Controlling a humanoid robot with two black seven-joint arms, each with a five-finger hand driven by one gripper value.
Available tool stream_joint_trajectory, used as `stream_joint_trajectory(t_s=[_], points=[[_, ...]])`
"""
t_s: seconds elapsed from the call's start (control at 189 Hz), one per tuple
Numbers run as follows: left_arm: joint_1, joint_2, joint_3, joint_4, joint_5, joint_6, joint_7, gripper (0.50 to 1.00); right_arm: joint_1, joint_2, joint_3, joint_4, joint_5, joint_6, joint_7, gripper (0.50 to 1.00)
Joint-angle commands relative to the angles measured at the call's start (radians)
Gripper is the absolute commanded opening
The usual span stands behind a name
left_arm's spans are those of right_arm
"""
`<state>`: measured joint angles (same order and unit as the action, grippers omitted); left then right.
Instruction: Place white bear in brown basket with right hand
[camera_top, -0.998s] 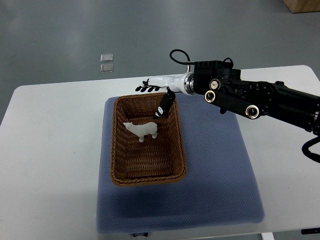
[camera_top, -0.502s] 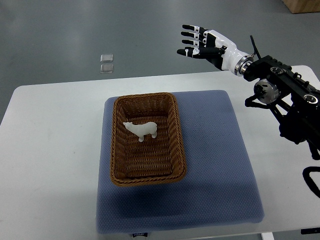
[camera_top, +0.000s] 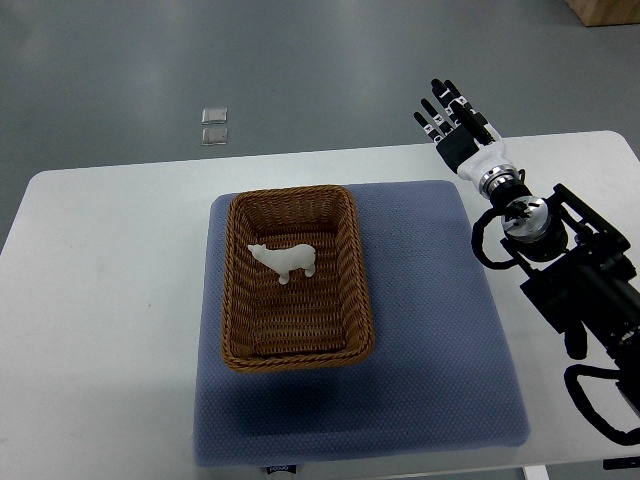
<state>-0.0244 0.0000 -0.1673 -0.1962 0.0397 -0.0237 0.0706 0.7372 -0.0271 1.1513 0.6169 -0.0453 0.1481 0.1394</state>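
White bear (camera_top: 284, 261) sat in wicker basket (camera_top: 350, 250) already, long axis across it, well left of right hand (camera_top: 456, 125). Fingers spread, held nothing, w/ task prob done.

This looks like a robotics lab or test room rather than a home. A plain white counter (camera_top: 110, 300) with rounded corners stands on a bare grey floor (camera_top: 300, 70), smooth and dully reflective like sealed concrete or vinyl. A blue-grey foam mat (camera_top: 430, 330) is squared up on the counter as a work area, carrying a brown wicker basket (camera_top: 350, 290). Two small clear square markers (camera_top: 213, 125) sit on the floor beyond. A corner of a wooden or cardboard box (camera_top: 605, 10) shows at the top right edge.
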Motion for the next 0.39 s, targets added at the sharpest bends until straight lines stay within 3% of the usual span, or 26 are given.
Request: stream_joint_trajectory(t_s=[0.0,0.137,0.38], points=[[0.000,0.000,0.000,0.000,0.000,0.001,0.000,1.000,-0.010,-0.001,0.001,-0.002,0.042,0.013,0.031,0.924],[0.000,0.000,0.000,0.008,-0.001,0.002,0.000,1.000,-0.015,-0.001,0.001,0.000,0.042,0.047,0.063,0.924],[0.000,0.000,-0.001,0.003,-0.001,0.001,0.000,1.000,-0.013,-0.002,0.004,0.000,0.044,0.104,0.065,0.926]])
